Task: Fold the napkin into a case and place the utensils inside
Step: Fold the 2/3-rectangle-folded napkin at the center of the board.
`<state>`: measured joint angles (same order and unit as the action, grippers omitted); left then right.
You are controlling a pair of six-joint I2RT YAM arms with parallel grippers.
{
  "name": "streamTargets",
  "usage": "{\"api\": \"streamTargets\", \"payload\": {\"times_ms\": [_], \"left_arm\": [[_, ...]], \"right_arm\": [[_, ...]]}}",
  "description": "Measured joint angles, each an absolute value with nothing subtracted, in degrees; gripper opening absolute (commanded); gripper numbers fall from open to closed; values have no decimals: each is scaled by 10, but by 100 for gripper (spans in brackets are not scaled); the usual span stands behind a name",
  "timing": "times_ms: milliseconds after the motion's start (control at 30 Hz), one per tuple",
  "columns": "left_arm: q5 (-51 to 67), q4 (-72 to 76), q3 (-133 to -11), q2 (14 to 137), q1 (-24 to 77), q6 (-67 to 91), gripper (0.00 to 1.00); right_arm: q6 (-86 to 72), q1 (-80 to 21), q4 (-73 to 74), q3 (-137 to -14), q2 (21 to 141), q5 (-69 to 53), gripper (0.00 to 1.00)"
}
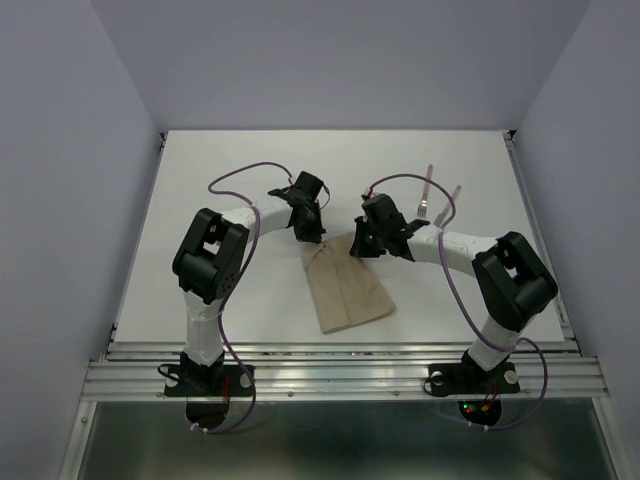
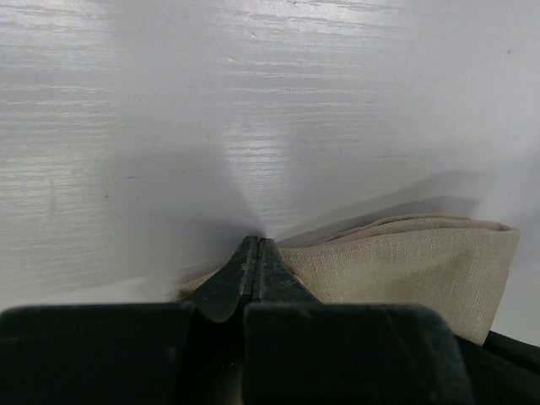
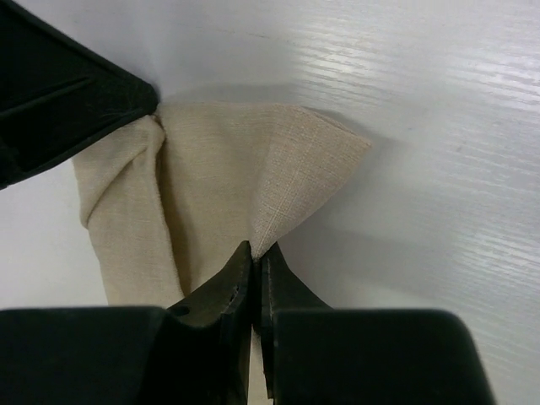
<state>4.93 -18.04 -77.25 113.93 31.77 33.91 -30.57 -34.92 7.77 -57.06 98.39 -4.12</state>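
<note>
A white table point(image 1: 200, 180) filled the overhead view, walled in pale grey on three sides. Two robot arms in black and white were bolted at its near edge and bent inward toward each other. The left arm point(image 1: 215, 262) reached in from the left and the right arm point(image 1: 505, 272) from the right, each trailing a thin purple cable. Between them, on the middle of the table and a little toward the near edge, lay the napkin point(image 1: 348, 292) — a tan, light-brown cloth folded into a layered strip. It was wider at its near end and narrower at its far end, where both arms met it. The left fingers point(image 2: 245, 266) were pressed fully together on the napkin's far left corner. Their own wrist camera showed a thin dark seam between them, with cloth spreading out to the right from their tips. The other wrist camera showed the cloth gathered into creases where they pinched it. The right fingers point(image 3: 239, 274) were likewise closed with no gap to speak of, nipping the far right corner, which stood up from the table in a small peak. Well apart from the napkin, toward the far right of the table beyond the right arm, lay the fork point(image 1: 425, 192). The knife point(image 1: 455, 195) lay just to its right — both slim, with pinkish-red handles pointing away and silver ends nearer the arms.
</note>
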Motion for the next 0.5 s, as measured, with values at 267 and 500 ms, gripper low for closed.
{"api": "streamTargets", "payload": {"times_ms": [267, 500], "left_arm": [[54, -180, -772, 1139, 317, 344, 0], [58, -176, -768, 1138, 317, 350, 0]], "right_arm": [[-314, -392, 98, -613, 981, -36, 1], [-322, -423, 100, -655, 1000, -36, 1]]}}
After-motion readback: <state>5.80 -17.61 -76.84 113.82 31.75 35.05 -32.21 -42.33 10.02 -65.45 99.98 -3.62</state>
